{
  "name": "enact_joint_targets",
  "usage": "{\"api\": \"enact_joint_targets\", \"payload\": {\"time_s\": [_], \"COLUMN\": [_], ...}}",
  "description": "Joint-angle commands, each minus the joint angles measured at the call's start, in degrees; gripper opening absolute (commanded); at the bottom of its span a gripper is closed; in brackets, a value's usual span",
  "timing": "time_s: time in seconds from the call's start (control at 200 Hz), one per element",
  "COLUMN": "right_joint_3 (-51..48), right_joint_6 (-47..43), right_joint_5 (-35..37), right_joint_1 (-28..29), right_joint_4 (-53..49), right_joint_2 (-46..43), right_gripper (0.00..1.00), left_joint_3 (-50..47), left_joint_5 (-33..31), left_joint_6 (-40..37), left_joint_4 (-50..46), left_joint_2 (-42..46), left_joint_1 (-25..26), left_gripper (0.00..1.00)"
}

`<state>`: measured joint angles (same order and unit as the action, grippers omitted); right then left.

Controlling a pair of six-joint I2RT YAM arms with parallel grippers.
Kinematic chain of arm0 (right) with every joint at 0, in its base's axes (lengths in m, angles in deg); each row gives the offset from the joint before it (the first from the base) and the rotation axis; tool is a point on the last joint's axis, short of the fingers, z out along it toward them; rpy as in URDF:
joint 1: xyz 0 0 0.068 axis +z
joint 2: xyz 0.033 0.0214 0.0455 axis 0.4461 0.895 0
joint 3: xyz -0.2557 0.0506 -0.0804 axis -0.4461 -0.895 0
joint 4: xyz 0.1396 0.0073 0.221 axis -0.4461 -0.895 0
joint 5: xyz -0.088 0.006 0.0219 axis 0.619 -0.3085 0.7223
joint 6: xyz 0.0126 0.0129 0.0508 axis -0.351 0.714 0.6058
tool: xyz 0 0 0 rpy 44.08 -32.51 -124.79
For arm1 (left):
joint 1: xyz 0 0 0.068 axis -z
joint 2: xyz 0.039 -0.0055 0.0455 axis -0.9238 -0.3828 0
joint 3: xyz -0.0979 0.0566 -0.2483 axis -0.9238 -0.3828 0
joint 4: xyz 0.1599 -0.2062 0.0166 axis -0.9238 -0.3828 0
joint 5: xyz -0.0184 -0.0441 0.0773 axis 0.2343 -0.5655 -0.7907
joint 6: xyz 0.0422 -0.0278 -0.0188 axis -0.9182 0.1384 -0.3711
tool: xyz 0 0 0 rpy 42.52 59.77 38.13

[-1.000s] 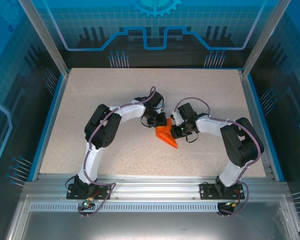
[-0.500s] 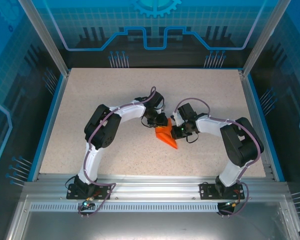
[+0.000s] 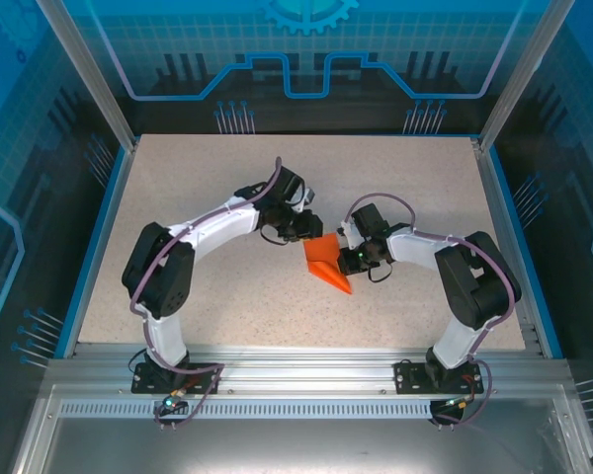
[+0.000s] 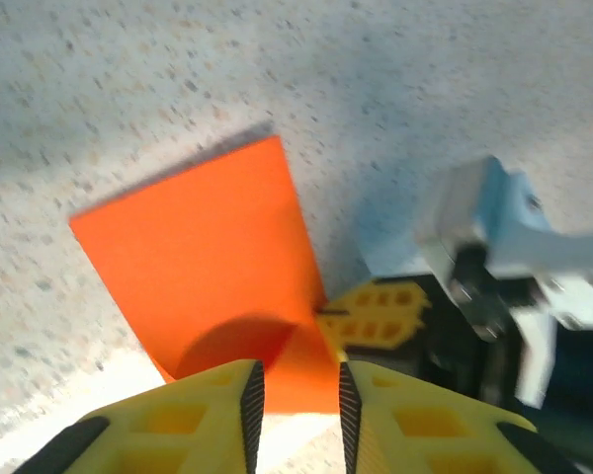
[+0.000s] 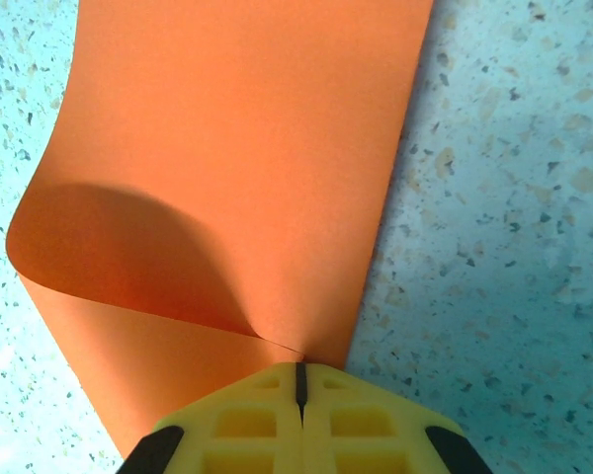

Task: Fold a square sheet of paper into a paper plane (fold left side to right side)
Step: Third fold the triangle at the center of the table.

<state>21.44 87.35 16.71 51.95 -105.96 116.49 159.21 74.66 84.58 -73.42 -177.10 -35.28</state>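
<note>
A speckled beige worktop (image 3: 198, 188) with a blue rim sits inside blue-patterned translucent walls (image 3: 30, 197). Near its middle lies the thin, bright orange square sheet of paper (image 3: 326, 265), curled over on itself. The right gripper (image 5: 299, 380) is closed, pinching the sheet's edge. The left gripper (image 4: 295, 395) hangs just beside it, jaws slightly parted, holding nothing.

From above, the sheet of paper (image 3: 326, 263) was hemmed in on two sides. The right gripper (image 3: 343, 249) was clamped on its 2 o'clock edge, and that arm barred 3 to 5 o'clock. The left gripper (image 3: 306, 234), jaws slightly apart, stood just off the 11 o'clock corner, its arm blocking 9 to 10. Bare table (image 3: 395, 178) lay open through a narrow gap at 12 o'clock and at 6 to 7.
</note>
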Motion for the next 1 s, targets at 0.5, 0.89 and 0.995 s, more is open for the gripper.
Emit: {"api": "enact_joint_targets", "payload": {"time_s": [0.5,0.89,0.995], "right_joint_3": [0.7,1.4,1.7], "right_joint_6": [0.1,-0.2,-0.5], "right_joint_5": [1.9,2.9,2.3], "right_joint_1": [0.3,0.3,0.3], "right_joint_4": [-5.8,-6.6,-6.2], "right_joint_2": [4.2,4.9,4.4], "right_gripper": [0.0,0.0,0.0], "left_joint_3": [-4.3,-8.2,-8.7], "left_joint_5": [5.4,3.4,2.6], "left_joint_6": [8.2,8.3,8.3], "left_joint_4": [6.7,6.5,6.3], "left_joint_2": [-9.4,-10.6,-11.3], "left_joint_1": [4.3,4.4,4.5], "left_gripper": [0.25,0.25,0.25]}}
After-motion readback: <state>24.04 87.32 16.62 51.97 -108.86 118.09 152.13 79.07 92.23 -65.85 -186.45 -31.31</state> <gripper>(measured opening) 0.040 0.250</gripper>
